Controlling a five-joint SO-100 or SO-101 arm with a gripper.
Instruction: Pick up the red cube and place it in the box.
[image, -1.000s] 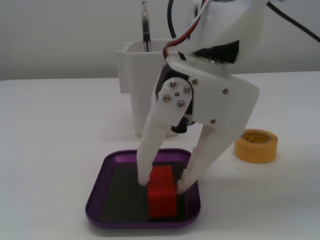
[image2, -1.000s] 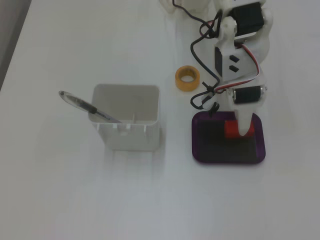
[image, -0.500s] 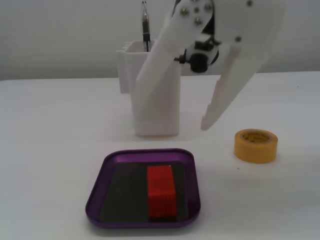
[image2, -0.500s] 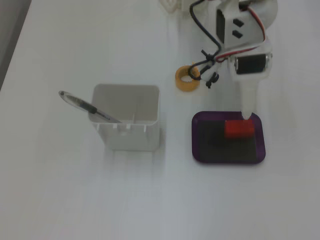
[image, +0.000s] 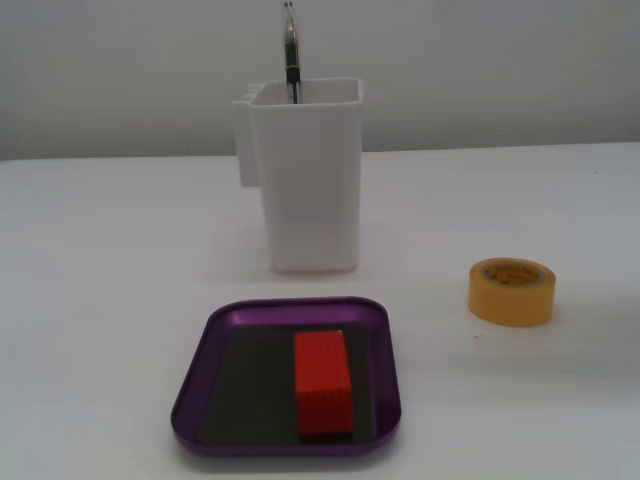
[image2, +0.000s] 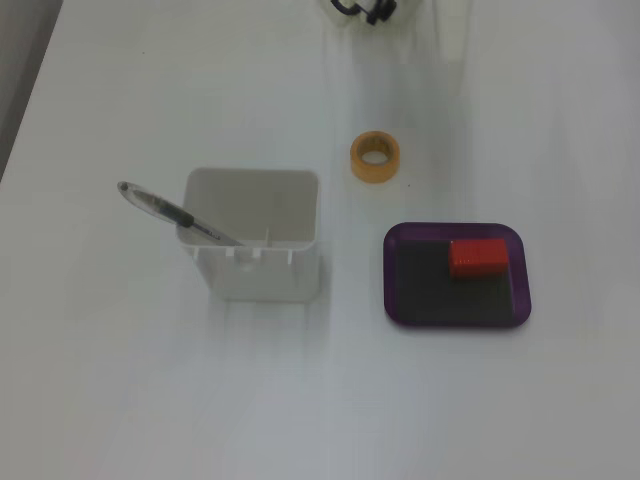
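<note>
1. Inside the box (image: 288, 438), the red cube (image: 322, 381) lies flat on the dark floor, toward the right side in the low fixed view (image2: 477, 257) and against the upper right corner seen from above.
2. The gripper does not show clearly; only a dark scrap of the arm (image2: 362, 10) sits at the top edge of the high fixed view, so I cannot tell whether the fingers are spread or closed.
3. The task looks done, since nothing touches the cube.
4. A white container (image: 303, 175) holding a pen (image: 290, 52) stands just behind the box, and a yellow tape roll (image: 511, 291) lies off to one side.
5. Likely risk: an arm sweeping back low could knock the tall container or nudge the light tray, shifting the cube.
</note>
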